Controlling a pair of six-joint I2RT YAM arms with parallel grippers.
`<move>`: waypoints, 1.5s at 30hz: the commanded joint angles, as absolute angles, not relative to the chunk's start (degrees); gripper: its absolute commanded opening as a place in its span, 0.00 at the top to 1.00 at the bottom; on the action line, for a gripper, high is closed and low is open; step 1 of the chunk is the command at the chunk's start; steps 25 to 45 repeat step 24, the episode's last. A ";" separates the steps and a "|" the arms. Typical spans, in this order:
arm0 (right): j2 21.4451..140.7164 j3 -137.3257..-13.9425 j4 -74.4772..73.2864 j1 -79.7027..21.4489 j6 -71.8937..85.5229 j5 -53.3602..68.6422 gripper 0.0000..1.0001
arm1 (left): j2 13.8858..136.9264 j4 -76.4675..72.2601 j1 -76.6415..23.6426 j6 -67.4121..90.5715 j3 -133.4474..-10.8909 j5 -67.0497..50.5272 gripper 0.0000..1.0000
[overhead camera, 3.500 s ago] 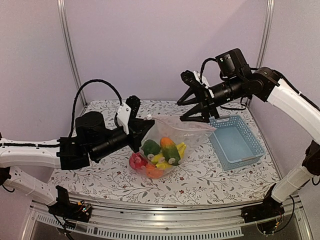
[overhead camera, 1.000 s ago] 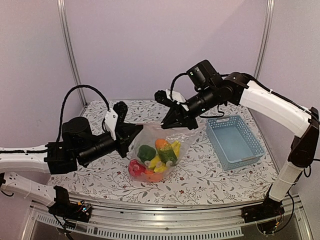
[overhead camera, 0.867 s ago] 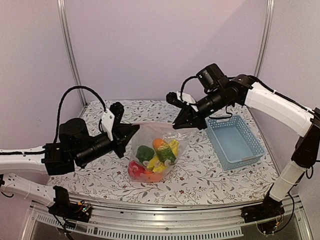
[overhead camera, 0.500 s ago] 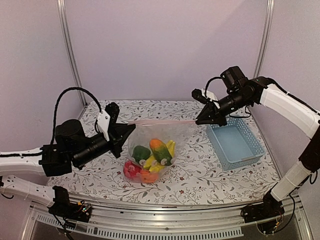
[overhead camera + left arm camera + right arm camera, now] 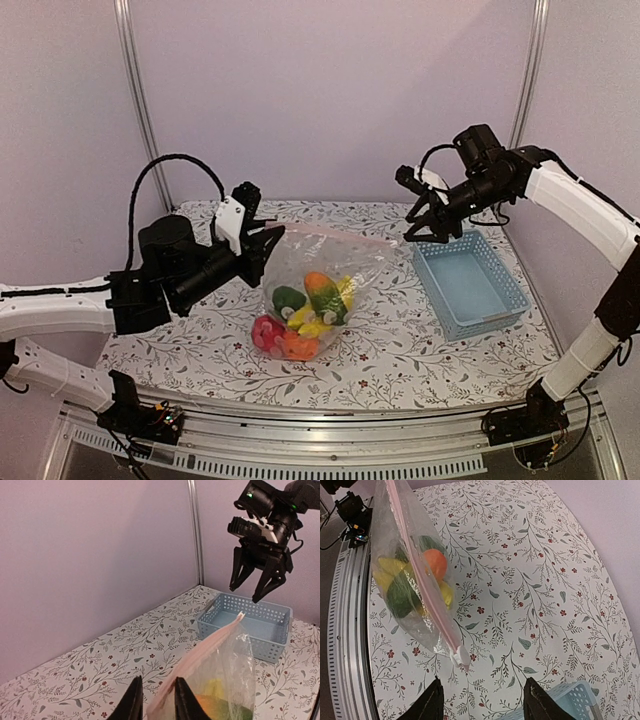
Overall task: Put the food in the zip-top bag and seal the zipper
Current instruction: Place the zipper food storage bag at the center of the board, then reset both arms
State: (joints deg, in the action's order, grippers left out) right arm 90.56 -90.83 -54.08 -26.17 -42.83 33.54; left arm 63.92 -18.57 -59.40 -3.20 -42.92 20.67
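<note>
The zip-top bag (image 5: 320, 275) hangs from my left gripper (image 5: 268, 243), which is opening at its left top corner. The food (image 5: 303, 315) sits bunched in the bag's bottom: green, orange, yellow and red pieces. The pink zipper (image 5: 325, 231) runs right from the gripper and looks pressed together along its length. In the left wrist view the zipper (image 5: 210, 640) starts between my fingers (image 5: 182, 702). My right gripper (image 5: 425, 225) is open and empty, beside the bag's right end. In the right wrist view the zipper (image 5: 420, 570) ends at a pale tab (image 5: 460, 656) above the open gripper (image 5: 480, 700).
A light blue slatted basket (image 5: 470, 285) stands empty at the right, just under my right gripper; it also shows in the left wrist view (image 5: 250, 625). The flowered tablecloth (image 5: 420, 340) covers the table. Purple walls and metal posts enclose the back.
My right gripper ran right along the zipper, stretching the bag taut, then let go, opened and drew back over the basket. The bag's right end has slackened. My left gripper is now opening.
</note>
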 commanded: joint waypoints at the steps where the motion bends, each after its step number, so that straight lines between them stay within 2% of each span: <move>1: 91.08 -93.17 -54.89 -25.58 -41.16 34.53 0.46 | 67.38 -20.85 -54.98 -4.87 -47.68 23.41 0.69; 3: 91.06 -93.69 -54.81 -24.60 -39.81 35.42 0.45 | 69.05 -19.70 -53.55 -4.10 -49.51 25.10 0.49; 6: 90.48 -93.96 -54.43 -22.37 -38.14 37.35 0.41 | 69.31 -16.52 -53.25 -3.89 -51.89 25.54 0.33; 8: 89.23 -93.48 -52.70 -19.34 -36.20 39.50 0.35 | 67.15 -14.94 -53.39 -2.94 -52.56 24.42 0.27; 9: 88.56 -92.94 -51.16 -17.45 -34.67 40.57 0.31 | 65.57 -14.71 -53.43 -2.19 -52.64 23.62 0.21; 10: 87.27 -92.18 -49.15 -15.42 -32.27 41.30 0.22 | 63.76 -14.65 -53.57 -1.59 -52.57 22.94 0.15; 11: 86.40 -91.22 -46.97 -13.56 -30.83 41.62 0.07 | 62.14 -14.60 -53.62 -1.10 -52.48 22.42 0.10; 12: 85.13 -89.79 -43.85 -11.80 -28.88 41.42 0.02 | 60.47 -14.38 -53.69 -0.80 -52.52 22.29 0.02; 15: 81.17 -84.76 -34.90 -10.36 -21.82 31.86 0.01 | 56.01 -12.42 -53.84 -0.69 -53.00 24.53 0.00; 19: 77.22 -81.67 -28.28 -10.21 -16.51 21.55 0.01 | 52.57 -6.60 -53.78 -1.66 -53.44 33.99 0.00; 23: 73.69 -77.19 -24.01 -10.28 -13.39 22.74 0.01 | 51.00 -0.55 -53.71 -1.67 -53.21 40.20 0.00; 45: 72.70 -76.23 -23.17 -10.22 -12.41 23.09 0.01 | 50.67 -0.22 -53.71 -1.32 -52.92 40.43 0.01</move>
